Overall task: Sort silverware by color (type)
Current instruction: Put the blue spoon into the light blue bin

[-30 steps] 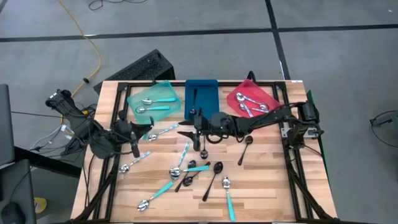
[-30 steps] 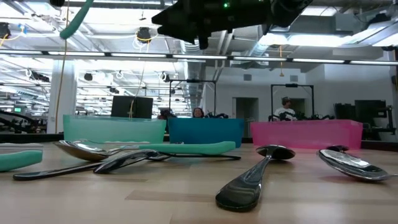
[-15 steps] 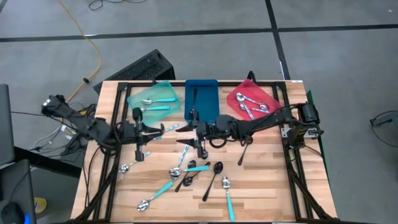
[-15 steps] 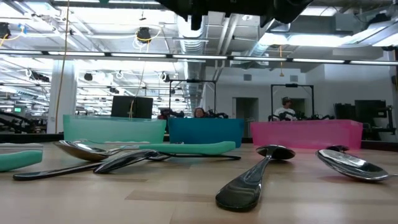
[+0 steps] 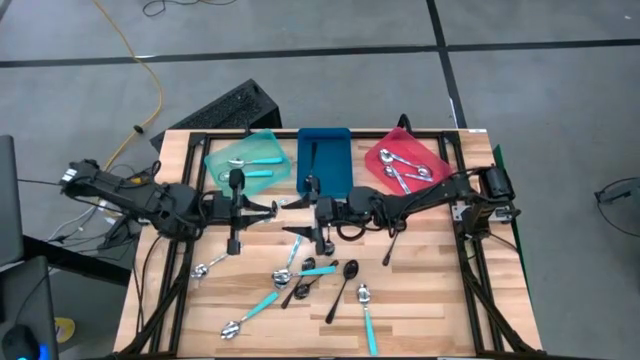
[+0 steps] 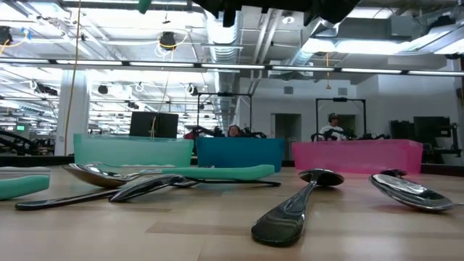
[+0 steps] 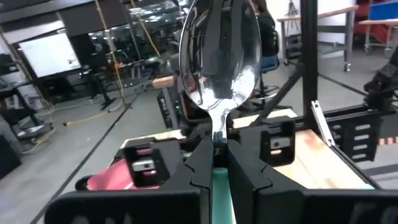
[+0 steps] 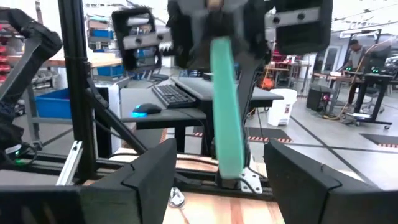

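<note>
My left gripper (image 5: 268, 207) reaches level from the table's left and is shut on a teal-handled spoon (image 7: 217, 56). The silver bowl stands up and the teal handle (image 8: 224, 106) hangs down, its tip (image 6: 145, 6) high above the table. My right gripper (image 5: 298, 217) faces it from the right and is open. In its wrist view its fingers (image 8: 149, 174) stand on either side of the hanging handle, with a gap on each side. Several loose spoons (image 5: 300, 275), some teal-handled, some black and some silver, lie on the near half of the table. My left gripper pinches the spoon's thin silver neck (image 7: 217, 127), just below the bowl, between its two fingertips. The fingers come level from the table's left and lie across the spoon. The spoon is lifted clear and nearly upright, bowl up, with the teal handle (image 7: 219, 186) hanging below the fingers.
Three trays stand along the far edge: teal (image 5: 262, 140) with two teal-handled spoons, blue (image 5: 335, 150) with a dark spoon, and red (image 5: 420, 150) with silver spoons. A black spoon (image 5: 393, 240) lies under my right arm. A black frame borders the tabletop.
My left gripper has carried the spoon toward the table's right, up to my right gripper, rising a little and rolling its wrist. The handle, slanted a second ago, now hangs nearly straight down. My right gripper has tipped up slightly, and its fingers stand wider apart.
</note>
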Action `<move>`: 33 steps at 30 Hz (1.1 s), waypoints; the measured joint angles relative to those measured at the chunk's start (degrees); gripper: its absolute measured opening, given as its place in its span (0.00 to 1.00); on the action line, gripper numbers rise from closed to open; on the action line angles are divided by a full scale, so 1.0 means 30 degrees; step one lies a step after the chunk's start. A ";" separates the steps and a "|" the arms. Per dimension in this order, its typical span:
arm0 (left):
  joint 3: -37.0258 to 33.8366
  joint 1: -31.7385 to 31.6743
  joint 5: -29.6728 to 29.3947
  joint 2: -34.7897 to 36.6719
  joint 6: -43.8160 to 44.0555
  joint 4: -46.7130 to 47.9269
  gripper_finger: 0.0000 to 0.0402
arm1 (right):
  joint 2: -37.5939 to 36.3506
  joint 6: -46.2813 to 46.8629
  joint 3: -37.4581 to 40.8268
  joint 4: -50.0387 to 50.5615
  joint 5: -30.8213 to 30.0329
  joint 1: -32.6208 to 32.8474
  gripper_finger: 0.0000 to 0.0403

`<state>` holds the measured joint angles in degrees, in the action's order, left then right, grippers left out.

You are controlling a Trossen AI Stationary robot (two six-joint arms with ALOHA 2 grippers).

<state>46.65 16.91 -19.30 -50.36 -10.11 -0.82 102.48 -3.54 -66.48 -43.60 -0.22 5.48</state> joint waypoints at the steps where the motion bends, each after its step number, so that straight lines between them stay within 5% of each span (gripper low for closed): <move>1: 0.0000 -0.0240 0.0066 -0.0121 -0.0069 -0.0191 0.02 | 0.0000 -0.0014 -0.0121 -0.0038 -0.0073 -0.0007 0.66; 17: -0.0103 -0.0848 0.2650 -0.1385 -0.1534 -0.2136 0.02 | 0.0007 -0.0347 -0.0176 0.1029 -0.0976 0.0186 0.66; 25: -0.4525 -0.1508 0.2473 -0.0987 -0.1375 -0.9781 0.02 | 0.0007 -0.0107 -0.0176 0.1607 -0.0975 0.0202 0.66; 33: -0.5008 -0.1889 0.3857 -0.1376 -0.0520 -1.0779 0.02 | 0.0007 0.0171 -0.0176 0.1728 -0.0965 0.0160 0.66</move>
<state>31.63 11.25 -7.73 -54.49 -11.67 -33.15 102.50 -3.03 -67.00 -38.41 -3.11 5.96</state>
